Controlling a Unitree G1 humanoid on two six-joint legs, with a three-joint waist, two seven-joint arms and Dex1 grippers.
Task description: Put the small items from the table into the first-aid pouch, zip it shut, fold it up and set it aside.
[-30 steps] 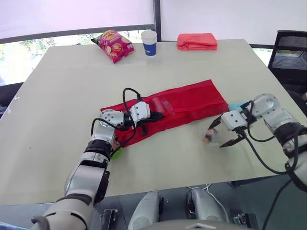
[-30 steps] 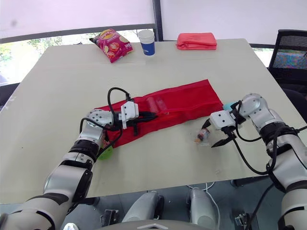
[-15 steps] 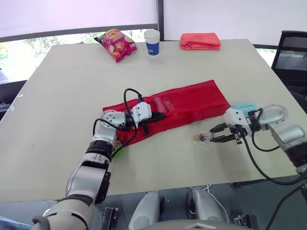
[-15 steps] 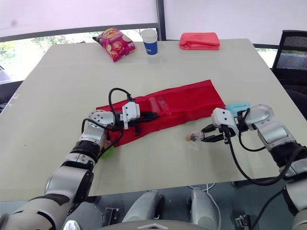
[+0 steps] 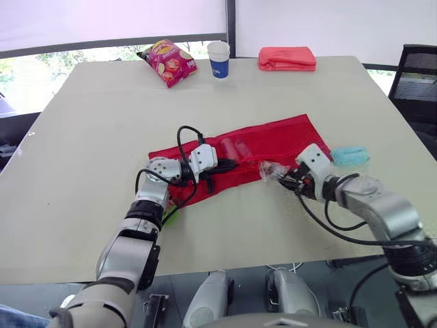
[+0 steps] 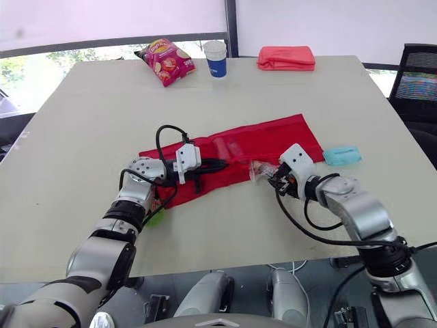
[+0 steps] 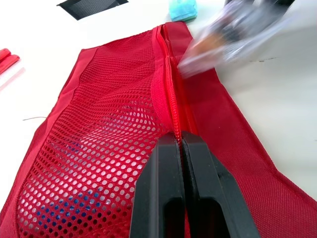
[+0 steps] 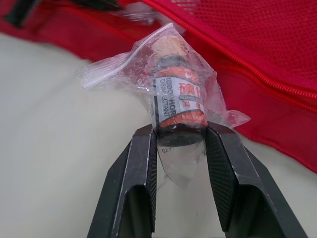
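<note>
The red mesh pouch [image 5: 252, 149] lies flat in the middle of the table, its zip line running lengthwise. My left gripper [image 7: 179, 144] is shut on the pouch's zip seam near its middle. My right gripper [image 8: 179, 136] is shut on a small brown bottle in a clear plastic bag [image 8: 176, 99]. It holds the bottle just above the pouch's near edge, right of centre [image 5: 273, 171]. A small teal packet [image 5: 349, 155] rests on the table right of the pouch. A green item [image 5: 167, 217] peeks out beside my left forearm.
A pink crisp bag [image 5: 167, 61], a white-and-blue paper cup [image 5: 219, 59] and a folded red cloth [image 5: 287, 59] stand along the far edge. A black chair [image 5: 416, 68] stands off the table's right side.
My right gripper shut on the bagged bottle at the table's right side and carried it left to the pouch's near edge. The left gripper stayed on the zip seam.
</note>
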